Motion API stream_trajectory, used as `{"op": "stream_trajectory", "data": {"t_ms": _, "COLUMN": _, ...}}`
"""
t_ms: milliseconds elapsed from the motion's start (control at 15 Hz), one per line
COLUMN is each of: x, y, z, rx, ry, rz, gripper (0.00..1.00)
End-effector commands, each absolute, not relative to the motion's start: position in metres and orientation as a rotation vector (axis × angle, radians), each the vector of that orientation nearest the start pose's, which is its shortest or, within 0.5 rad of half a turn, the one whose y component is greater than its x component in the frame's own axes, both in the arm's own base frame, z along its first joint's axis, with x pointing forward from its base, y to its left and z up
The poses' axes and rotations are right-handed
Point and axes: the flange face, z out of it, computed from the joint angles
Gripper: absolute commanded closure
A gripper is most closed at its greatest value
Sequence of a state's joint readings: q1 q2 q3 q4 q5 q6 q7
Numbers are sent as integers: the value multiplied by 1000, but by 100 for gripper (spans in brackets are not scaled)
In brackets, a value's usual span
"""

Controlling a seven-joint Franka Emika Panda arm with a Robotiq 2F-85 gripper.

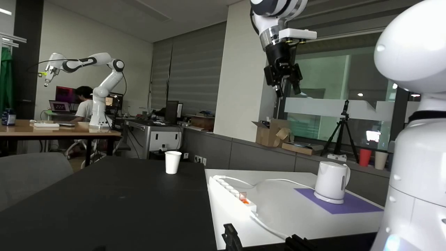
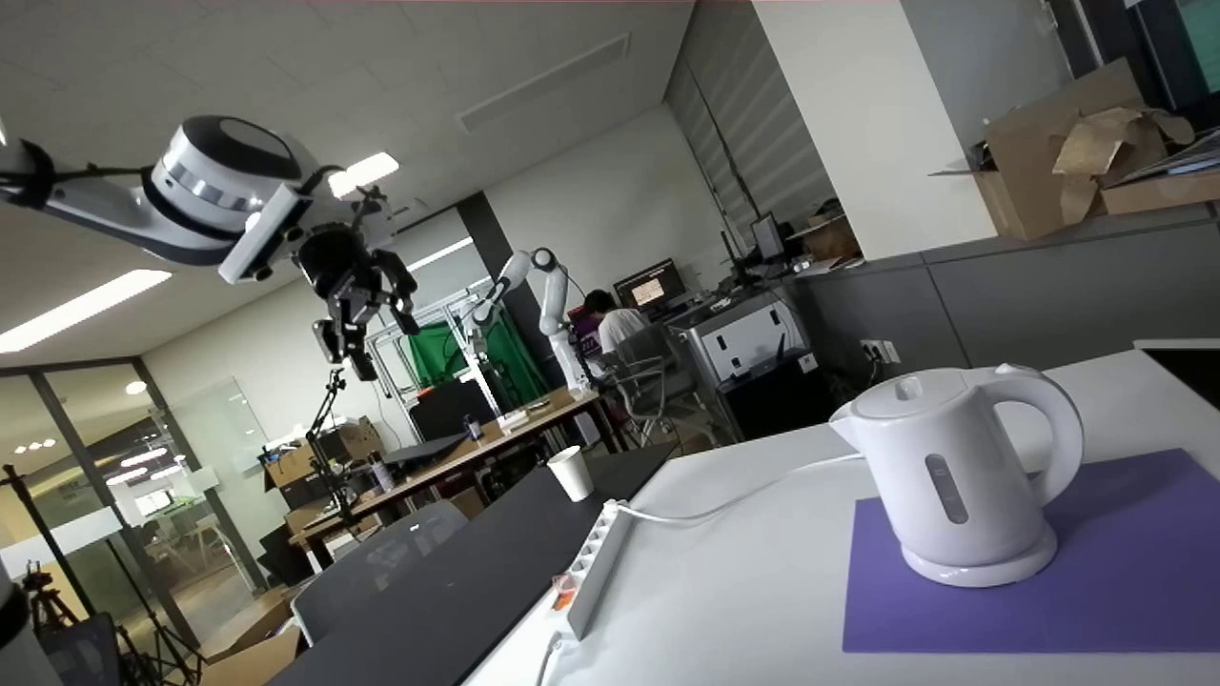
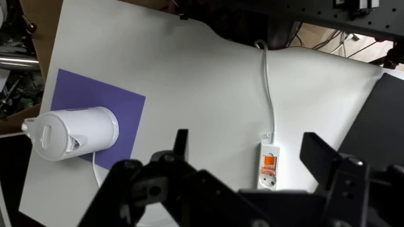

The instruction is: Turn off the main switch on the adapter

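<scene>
Black two-fingered gripper [image 3: 246,142] is hanging well above the white flat-topped desk [image 3: 202,104] in both exterior views, tips pointing down at it. Its fingers [image 3: 317,154] are spread wide, you can see the big gap between the tips in the wrist view. The adapter is a long, low white plastic power strip [image 2: 596,576], lying flat on that desk near the side next to a matte black desk [image 1: 104,202]. Main switch is the small square orange-red switch [image 3: 269,160] at one end of the strip, right beside a see-through orange-tinted flap [image 3: 268,171]. Can't tell if it's on or off tbh. A white cable [image 3: 267,85] leaves the switch end and runs to the desk's edge, and from the far end a thin white cord [image 1: 282,180] goes across and disappears behind a glossy white plastic kettle [image 2: 953,476]. The kettle's standing upright on a flat purple rectangular sheet [image 2: 896,615], well apart from the strip. Over on the black desk there's a white paper cup [image 1: 172,162], also upright.
</scene>
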State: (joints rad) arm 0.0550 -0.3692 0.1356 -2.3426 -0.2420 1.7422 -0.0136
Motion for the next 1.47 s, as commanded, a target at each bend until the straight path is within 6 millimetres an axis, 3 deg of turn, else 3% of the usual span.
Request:
{"op": "stream_trajectory", "data": {"t_ms": 0, "x": 395, "y": 73, "z": 399, "rx": -3436, "ry": -431, "rz": 301, "gripper": 40}}
{"op": "stream_trajectory", "data": {"t_ms": 400, "x": 377, "y": 92, "z": 319, "rx": -3428, "ry": -496, "rz": 217, "gripper": 81}}
{"op": "stream_trajectory", "data": {"t_ms": 600, "x": 368, "y": 90, "z": 290, "rx": -3417, "ry": -523, "rz": 347, "gripper": 100}}
{"op": "stream_trajectory", "data": {"t_ms": 667, "x": 366, "y": 89, "z": 280, "rx": -3411, "ry": -539, "rz": 433, "gripper": 100}}
{"op": "stream_trajectory", "data": {"t_ms": 733, "x": 368, "y": 90, "z": 293, "rx": -3393, "ry": -552, "rz": 357, "gripper": 91}}
{"op": "stream_trajectory", "data": {"t_ms": 800, "x": 366, "y": 89, "z": 285, "rx": -3387, "ry": -557, "rz": 396, "gripper": 99}}
{"op": "stream_trajectory", "data": {"t_ms": 1000, "x": 365, "y": 89, "z": 276, "rx": -3379, "ry": -563, "rz": 439, "gripper": 99}}
{"op": "stream_trajectory", "data": {"t_ms": 1400, "x": 365, "y": 89, "z": 276, "rx": -3379, "ry": -563, "rz": 439, "gripper": 99}}
